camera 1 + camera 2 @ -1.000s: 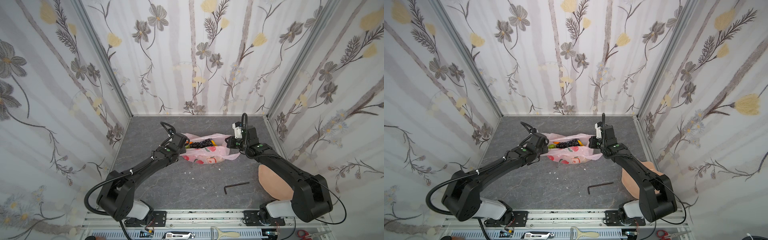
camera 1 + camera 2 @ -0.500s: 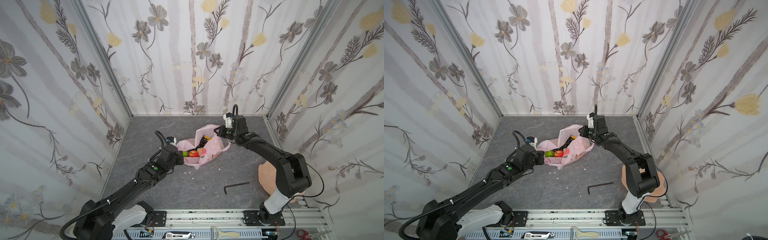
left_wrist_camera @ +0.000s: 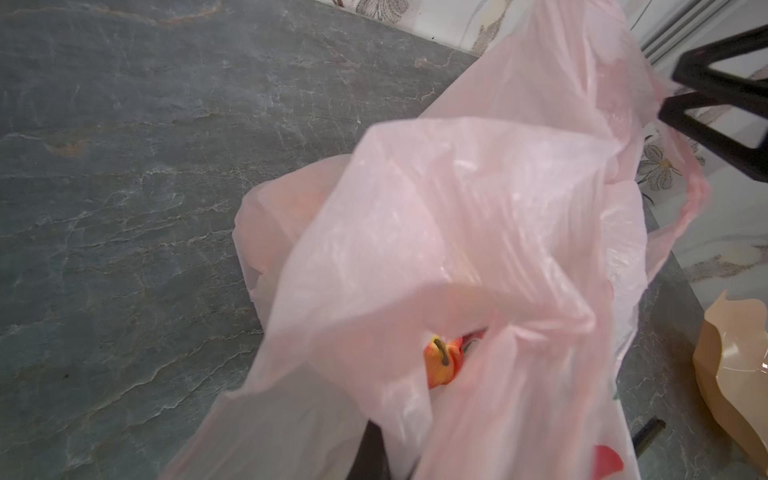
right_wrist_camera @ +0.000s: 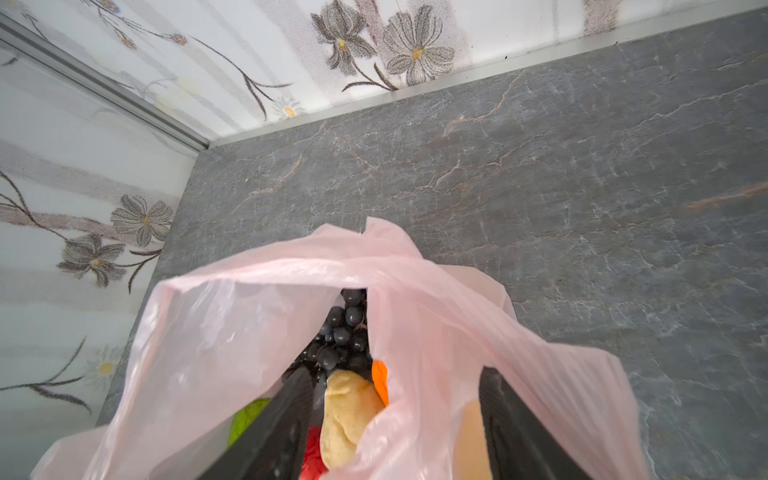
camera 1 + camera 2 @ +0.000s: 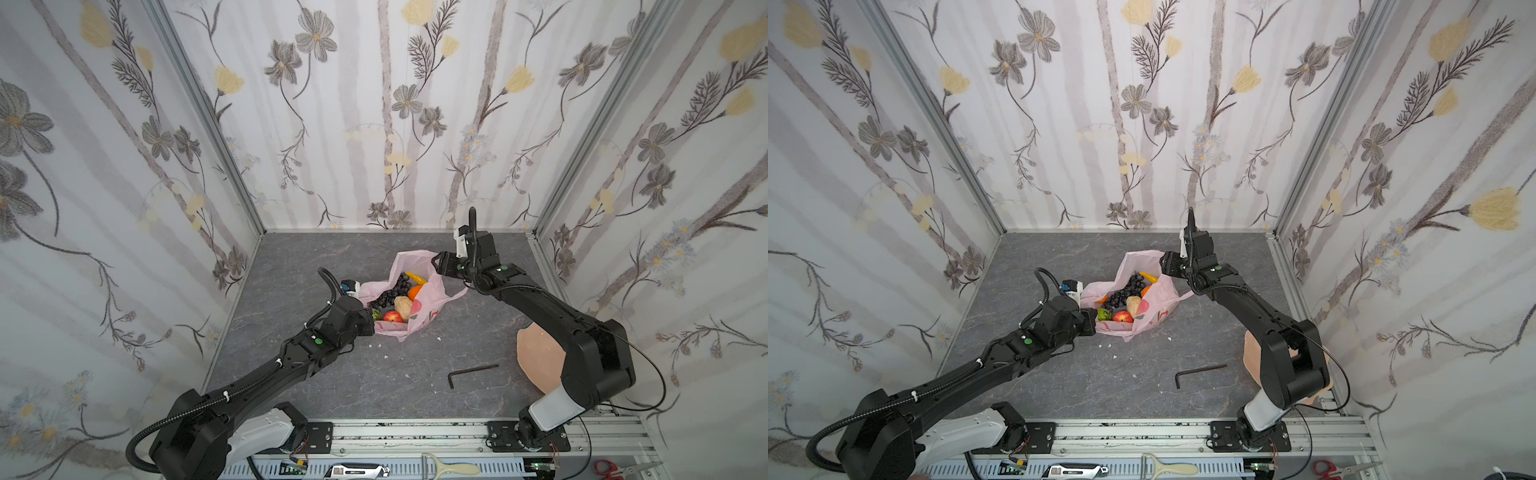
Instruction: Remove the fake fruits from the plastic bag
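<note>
left gripper: clamped on the plastic bag rim at the bag's 8 o'clock, probably to anchor the mouth open.
right gripper: jaws apart at the bag's 1 o'clock, film draped across them, no grip.
fake fruits: inside the gaping bag, mid table.

Left gripper fingertips buried in plastic bag, fake fruits mostly veiled by film in left wrist view, dish at worktop's right edge half behind right arm.
</note>
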Robot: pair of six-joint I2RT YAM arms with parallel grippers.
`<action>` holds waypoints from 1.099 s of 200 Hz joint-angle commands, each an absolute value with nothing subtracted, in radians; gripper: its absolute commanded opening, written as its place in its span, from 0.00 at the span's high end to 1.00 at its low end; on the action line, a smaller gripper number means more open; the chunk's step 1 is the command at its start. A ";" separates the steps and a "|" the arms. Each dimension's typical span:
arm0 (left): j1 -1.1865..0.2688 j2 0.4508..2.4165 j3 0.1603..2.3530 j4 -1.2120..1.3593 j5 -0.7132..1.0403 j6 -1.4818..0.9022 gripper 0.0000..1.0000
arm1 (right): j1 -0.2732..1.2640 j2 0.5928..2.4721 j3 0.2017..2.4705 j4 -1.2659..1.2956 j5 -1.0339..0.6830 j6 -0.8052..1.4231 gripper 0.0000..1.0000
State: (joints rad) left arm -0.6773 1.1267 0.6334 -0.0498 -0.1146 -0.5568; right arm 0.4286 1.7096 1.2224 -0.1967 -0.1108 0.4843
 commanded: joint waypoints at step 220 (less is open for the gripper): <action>-0.618 1.089 0.607 -0.018 -0.159 -0.786 1.00 | 0.580 1.706 1.074 -0.229 0.171 0.432 0.96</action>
State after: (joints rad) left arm -0.6590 1.1133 0.6395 -0.0193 -0.1135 -0.7067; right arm 0.6590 1.7794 1.1549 -0.3119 0.2970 0.4808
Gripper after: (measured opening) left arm 0.049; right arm 0.085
